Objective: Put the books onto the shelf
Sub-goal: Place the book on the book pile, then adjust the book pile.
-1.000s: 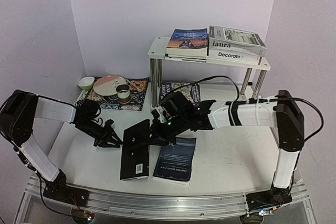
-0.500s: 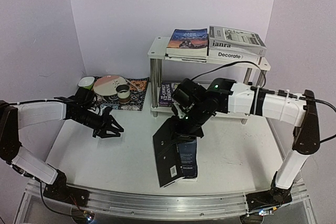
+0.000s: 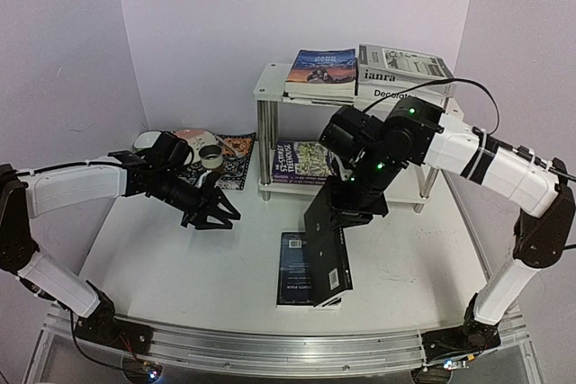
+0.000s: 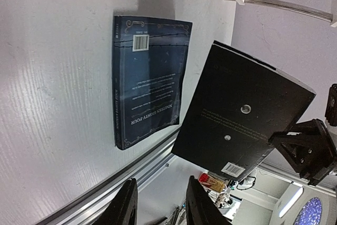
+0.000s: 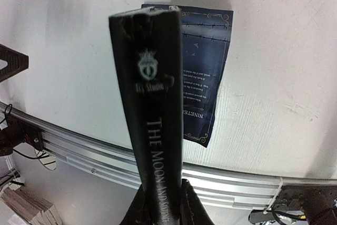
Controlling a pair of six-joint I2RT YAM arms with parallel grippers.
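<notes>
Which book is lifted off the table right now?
The black book, clamped in the right gripper. The dark blue book lies flat on the table, and the others sit on the shelf.

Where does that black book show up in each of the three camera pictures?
Top external: the black book is just right of centre, tilted, partly covering another book.
Left wrist: the black book fills the right half, back cover showing, barcode at its lower end.
Right wrist: the black book is at centre, spine towards the camera, running top to bottom.
Shared landmark: the dark blue book lying flat on the table.
</notes>
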